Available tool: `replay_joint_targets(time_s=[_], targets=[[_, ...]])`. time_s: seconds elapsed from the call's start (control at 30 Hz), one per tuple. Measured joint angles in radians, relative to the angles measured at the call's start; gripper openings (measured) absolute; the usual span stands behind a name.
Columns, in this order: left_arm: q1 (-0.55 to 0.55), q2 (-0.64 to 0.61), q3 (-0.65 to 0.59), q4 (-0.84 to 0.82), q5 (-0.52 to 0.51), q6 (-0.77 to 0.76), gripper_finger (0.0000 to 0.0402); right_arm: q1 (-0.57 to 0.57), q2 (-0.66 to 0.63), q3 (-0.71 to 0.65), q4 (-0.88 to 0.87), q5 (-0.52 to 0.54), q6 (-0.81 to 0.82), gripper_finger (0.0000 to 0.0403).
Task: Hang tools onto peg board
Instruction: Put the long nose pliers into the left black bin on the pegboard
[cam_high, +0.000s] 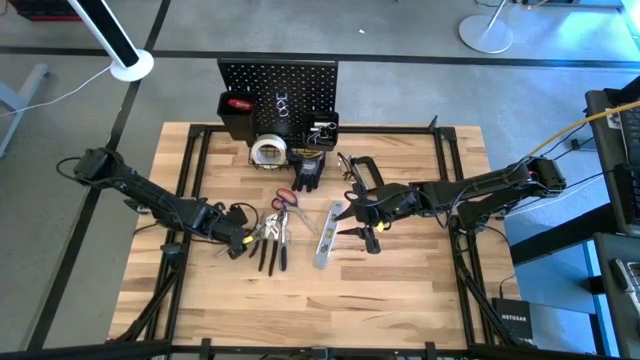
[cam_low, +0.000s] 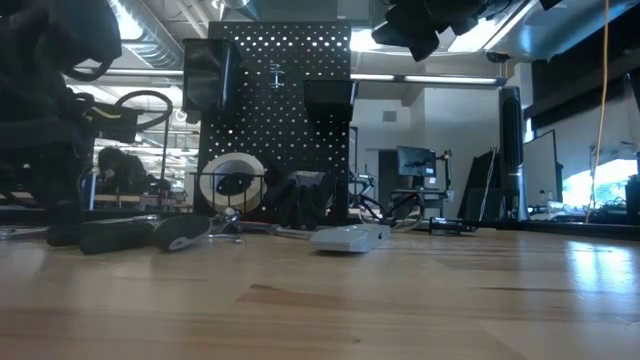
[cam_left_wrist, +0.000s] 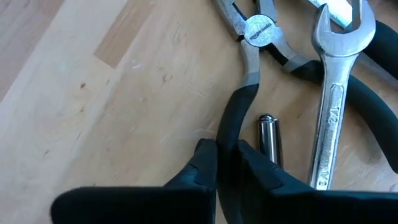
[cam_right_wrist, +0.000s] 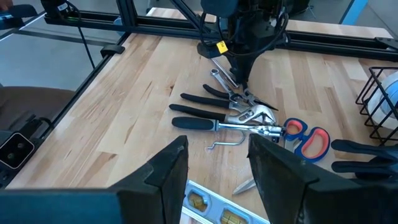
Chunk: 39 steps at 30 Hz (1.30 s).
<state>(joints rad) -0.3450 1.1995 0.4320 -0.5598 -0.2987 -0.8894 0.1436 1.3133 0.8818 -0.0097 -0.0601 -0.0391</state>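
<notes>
Your left pincer (cam_left_wrist: 227, 163) is down at the table (cam_high: 400, 290), clenched on one black handle of the pliers (cam_left_wrist: 250, 46), which lie flat beside a silver wrench (cam_left_wrist: 333, 93). Just right of that cluster you see the red-handled scissors (cam_high: 283, 200), then the silver level bar (cam_high: 328, 235) lying at a slant. At the table's far edge stands the peg board (cam_high: 278, 90), the pale tape roll (cam_high: 268, 151) at its foot. Your right pincer (cam_right_wrist: 217, 165) hovers released above the level bar.
</notes>
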Motion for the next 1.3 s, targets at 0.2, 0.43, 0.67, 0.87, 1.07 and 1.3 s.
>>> replay_joint_targets(time_s=[0.2,0.43,0.67,0.87,1.07,1.3], targets=[[0.000,0.000,0.008,-0.007,-0.029,0.003,0.0020,0.000,0.000,0.000,0.000,0.000,0.000,0.0170],[0.001,0.002,0.098,-0.141,-0.089,0.014,0.0017,0.000,0.000,0.000,0.000,0.000,0.000,0.0170],[0.001,0.000,0.240,-0.350,-0.181,0.008,0.0021,0.000,0.000,0.000,-0.001,0.000,0.000,0.0170],[-0.007,-0.001,0.319,-0.408,-0.363,0.028,0.0017,0.000,0.000,0.000,-0.009,0.000,0.000,0.0170],[-0.047,-0.001,0.364,-0.378,-0.520,0.089,0.0018,0.000,0.000,0.000,-0.014,0.016,0.000,0.0170],[-0.129,-0.001,0.437,-0.194,-0.671,0.316,0.0021,0.000,0.001,0.000,-0.011,0.084,0.031,0.0170]])
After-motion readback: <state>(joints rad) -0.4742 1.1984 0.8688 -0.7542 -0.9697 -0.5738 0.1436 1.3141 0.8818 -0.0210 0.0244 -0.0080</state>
